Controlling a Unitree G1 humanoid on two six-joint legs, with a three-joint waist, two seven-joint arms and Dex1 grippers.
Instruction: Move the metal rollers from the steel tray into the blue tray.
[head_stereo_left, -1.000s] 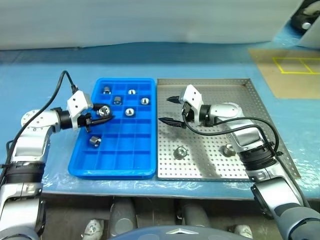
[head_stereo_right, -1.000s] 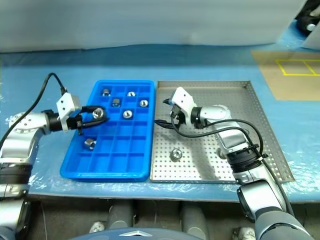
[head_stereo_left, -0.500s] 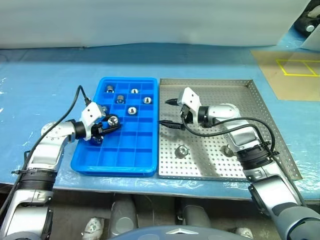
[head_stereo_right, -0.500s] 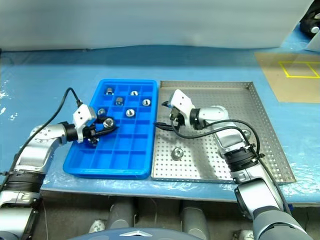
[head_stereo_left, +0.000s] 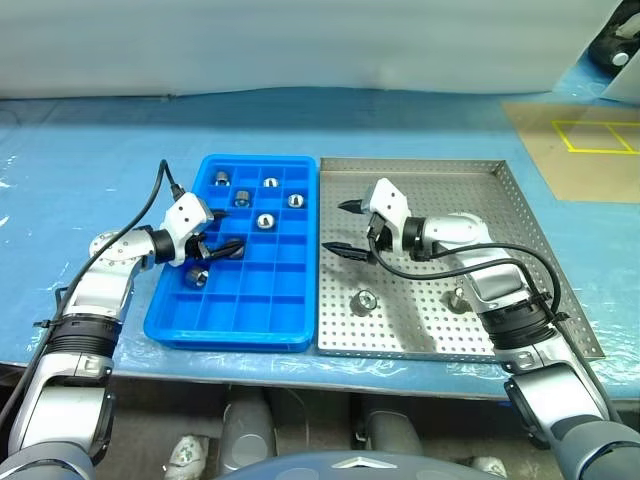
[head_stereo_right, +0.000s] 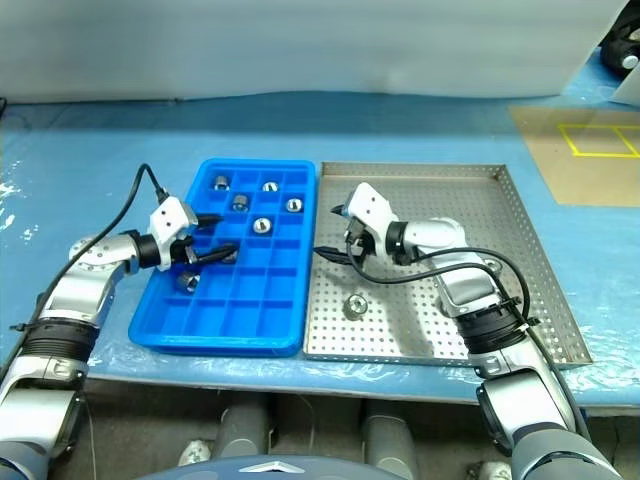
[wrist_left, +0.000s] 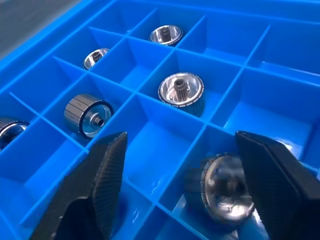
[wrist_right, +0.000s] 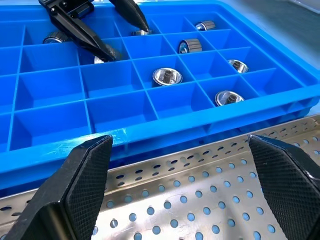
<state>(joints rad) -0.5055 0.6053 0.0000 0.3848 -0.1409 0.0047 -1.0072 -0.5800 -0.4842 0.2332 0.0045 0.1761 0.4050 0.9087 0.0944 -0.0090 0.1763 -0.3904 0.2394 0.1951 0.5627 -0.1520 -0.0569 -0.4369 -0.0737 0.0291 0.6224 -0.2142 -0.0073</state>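
The steel tray (head_stereo_left: 500, 180), square and perforated, lies on the right with its near and far rims running left to right. Its floor is largely bare: two metal rollers stand upright in the near half, holes facing up, one toward the left (head_stereo_left: 361, 301) and one further right (head_stereo_left: 459, 297) beside the right forearm.

The blue tray (head_stereo_left: 230, 336), narrower, lies with its long axis running away from the robot and its right rim just beside the steel tray's left rim. Its far rows hold several rollers: one lies on its side, axis level (wrist_left: 88, 115); another sits hole-up in its own cell (wrist_left: 181, 92). The near rows are vacant.

The left gripper (head_stereo_left: 222, 235) reaches in over the blue tray's left columns, fingers parted and holding nothing; a roller (wrist_left: 225, 186) sits in the cell directly between them, apart from both.

The right gripper (head_stereo_left: 342, 226) hangs over the steel tray's left edge, jaws spread wide and empty, pointing toward the blue tray.
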